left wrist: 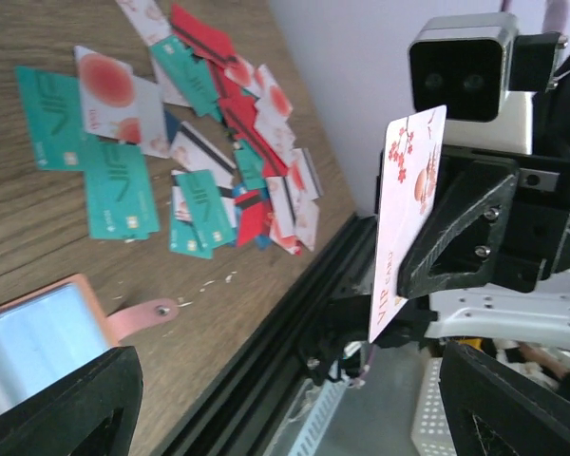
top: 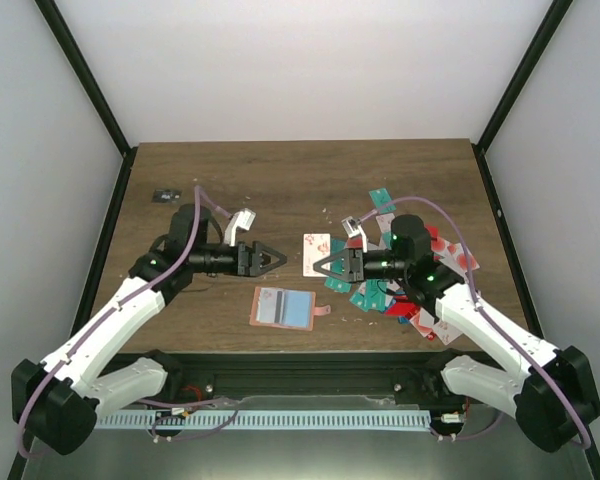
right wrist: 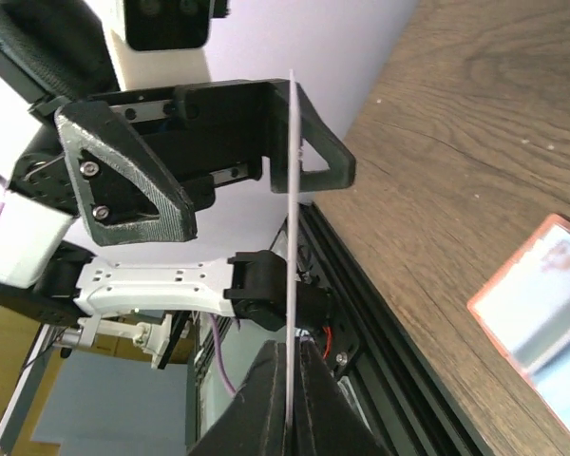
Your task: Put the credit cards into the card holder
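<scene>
My right gripper (top: 327, 265) is shut on a white-pink card (top: 316, 254) and holds it upright above the table, its face toward my left gripper (top: 278, 258). In the left wrist view the card (left wrist: 407, 218) reads "VIP card" and stands ahead of my open, empty left fingers (left wrist: 66, 404). In the right wrist view the card (right wrist: 291, 209) shows edge-on between my right fingertips (right wrist: 266, 404). The card holder (top: 283, 307) lies open on the table below both grippers, salmon rim and blue-grey inside (left wrist: 33, 342). The other credit cards (top: 405, 290) lie in a heap at the right.
A small dark object (top: 164, 194) lies at the far left of the table. A teal card (top: 382, 200) lies apart behind the heap. The holder's tab (left wrist: 144, 312) points toward the heap. The table's front edge with a black rail (left wrist: 266, 361) is close by.
</scene>
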